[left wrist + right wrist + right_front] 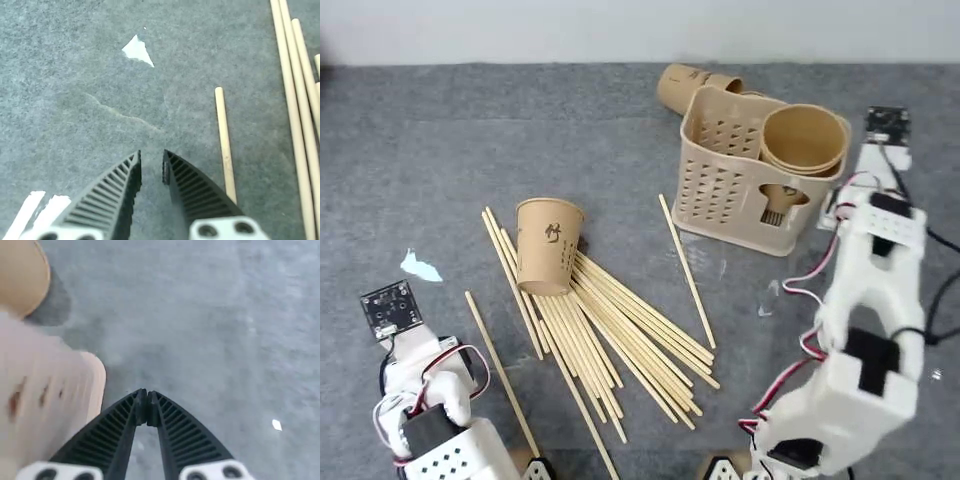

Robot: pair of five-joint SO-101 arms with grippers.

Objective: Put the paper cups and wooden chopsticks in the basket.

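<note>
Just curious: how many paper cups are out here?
3 cups clearly: one on the chopsticks, one in the basket, one lying behind it. Nested cups may hide in the last two.

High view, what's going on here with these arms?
Neither arm holds anything now. The basket holds stacked cups; one cup lies behind it, another cup rests on the loose chopsticks. The left end effector is open over bare mat, the right end effector shut beside the basket.
</note>
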